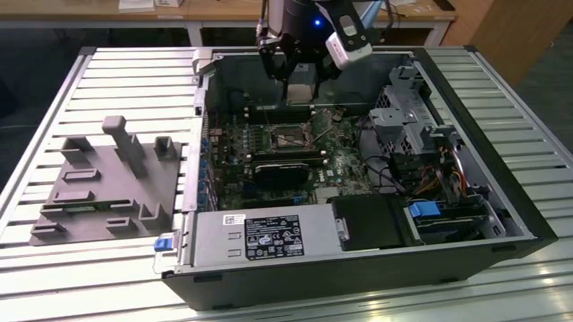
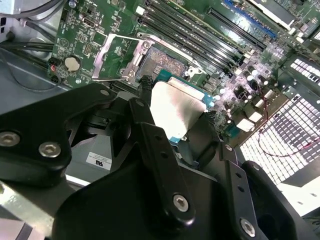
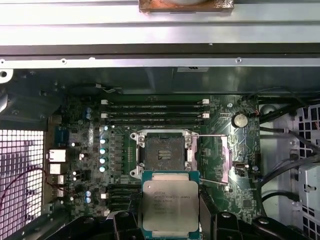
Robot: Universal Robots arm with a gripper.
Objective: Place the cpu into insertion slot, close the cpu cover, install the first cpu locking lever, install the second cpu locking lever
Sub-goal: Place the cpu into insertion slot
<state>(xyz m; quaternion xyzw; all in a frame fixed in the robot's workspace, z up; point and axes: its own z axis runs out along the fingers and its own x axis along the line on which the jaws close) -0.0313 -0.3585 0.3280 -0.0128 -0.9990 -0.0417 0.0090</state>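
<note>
Partly hidden: cpu (image 2: 175, 112) in the second wrist view, its near edge covered by the black body of the gripper (image 2: 177, 120).
Cut off: gripper (image 3: 170, 215) linkage ran out of the picture in both wrist views; the arm was cropped at the top of the exterior view.
Hard to make out: insertion slot (image 1: 288, 137) was small and dim in the exterior view, its inner detail not legible.
Claw state: gripper (image 1: 300, 84) was clamped on the cpu (image 1: 300, 90), pinching two opposite edges.
Cpu position: cpu (image 3: 170, 205) was held in the air over the motherboard (image 3: 85, 150), apart from the slot and not seated in it.
Insertion slot: insertion slot (image 3: 164, 152) stood open, dark centre bare inside a silver rim; also seen at (image 2: 162, 62).
Cpu cover: cpu cover (image 3: 220, 160) was swung open beside the slot, on the side toward the coin cell (image 3: 240, 120); same layout at (image 2: 112, 55) and (image 2: 72, 63).
View differences: the first wrist view gave the pale metal top of the chip square-on, the second wrist view gave it slanted; the exterior view gave the open computer case (image 1: 501, 201), the power supply (image 1: 259, 238), the grey fixture block (image 1: 107, 181) and the slatted table (image 1: 54, 87).
Counts: one cpu, one insertion slot, one cpu cover, one gripper, one coin cell.
Uncertain count: memory slots (image 3: 155, 110) formed a bank of long black strips beyond the slot; their number was not sure.
</note>
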